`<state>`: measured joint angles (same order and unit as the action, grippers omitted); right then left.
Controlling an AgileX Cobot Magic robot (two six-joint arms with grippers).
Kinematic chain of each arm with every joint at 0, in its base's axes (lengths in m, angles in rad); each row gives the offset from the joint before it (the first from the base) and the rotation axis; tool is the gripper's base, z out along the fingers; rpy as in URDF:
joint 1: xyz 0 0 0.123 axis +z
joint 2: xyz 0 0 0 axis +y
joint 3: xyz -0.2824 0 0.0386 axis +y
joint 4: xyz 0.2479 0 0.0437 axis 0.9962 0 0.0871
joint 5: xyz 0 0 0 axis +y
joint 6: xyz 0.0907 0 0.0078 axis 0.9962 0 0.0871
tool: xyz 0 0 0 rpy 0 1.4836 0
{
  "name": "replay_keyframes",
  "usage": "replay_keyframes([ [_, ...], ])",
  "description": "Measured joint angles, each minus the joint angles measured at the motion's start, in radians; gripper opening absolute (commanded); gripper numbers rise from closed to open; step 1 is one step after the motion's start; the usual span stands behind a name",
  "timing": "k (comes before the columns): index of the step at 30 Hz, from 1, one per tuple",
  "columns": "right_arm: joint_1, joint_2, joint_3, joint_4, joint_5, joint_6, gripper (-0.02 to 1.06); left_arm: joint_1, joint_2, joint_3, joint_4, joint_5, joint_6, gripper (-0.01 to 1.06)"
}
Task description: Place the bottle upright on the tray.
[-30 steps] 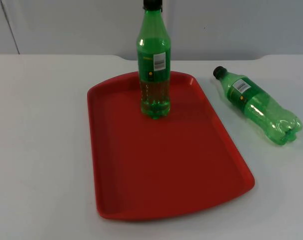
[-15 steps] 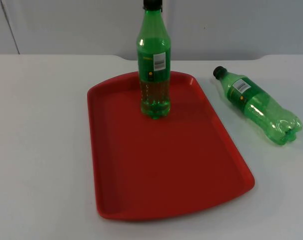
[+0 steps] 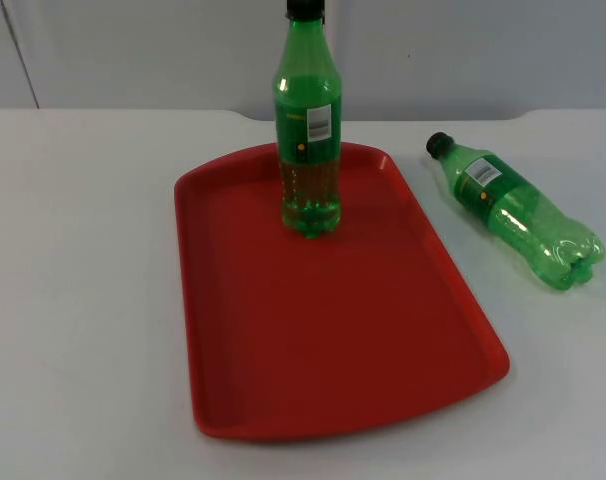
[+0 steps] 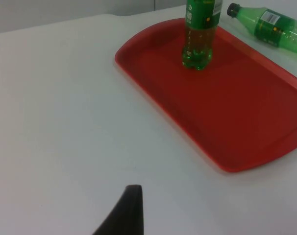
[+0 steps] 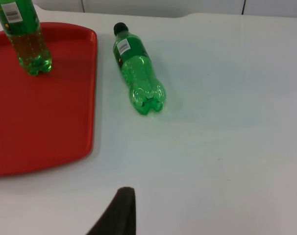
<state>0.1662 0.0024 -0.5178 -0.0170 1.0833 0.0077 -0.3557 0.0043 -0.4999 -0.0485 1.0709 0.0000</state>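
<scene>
Red tray on the white table carries one green bottle upright at its far end; a second bottle lies flat just right of the tray. The left gripper's fingertip sits well apart from the upright bottle. The right gripper's fingertip sits well short of the lying bottle. Both grippers are open.

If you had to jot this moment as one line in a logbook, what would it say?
standing bottle: upright on red tray | lying bottle: on its side on table, right of tray | arms: both waiting
</scene>
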Motion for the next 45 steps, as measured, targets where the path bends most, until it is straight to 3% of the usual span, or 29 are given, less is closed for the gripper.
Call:
replay_keyframes([
  [14, 0.0, 0.022, -0.032, -0.001, 0.0, -0.002, 1.05, 0.0, 0.0, 0.0, -0.004, 0.0, 0.0, 1.05],
  [25, 0.0, 0.459, -0.235, -0.046, -0.078, 0.0, 1.05, 0.0, 0.0, 0.0, -0.004, 0.0, 0.0, 1.05],
  [29, 0.0, 0.689, -0.346, -0.046, -0.139, 0.0, 1.05, 0.0, 0.0, 0.0, -0.004, 0.0, 0.0, 1.05],
  [35, 0.0, 0.944, -0.518, -0.043, -0.155, -0.016, 1.05, 0.0, 0.0, 0.0, -0.004, 0.0, 0.0, 1.05],
  [45, 0.0, 1.411, -0.956, -0.017, -0.042, -0.093, 1.05, 0.0, 0.0, 0.0, -0.004, 0.0, 0.0, 1.05],
])
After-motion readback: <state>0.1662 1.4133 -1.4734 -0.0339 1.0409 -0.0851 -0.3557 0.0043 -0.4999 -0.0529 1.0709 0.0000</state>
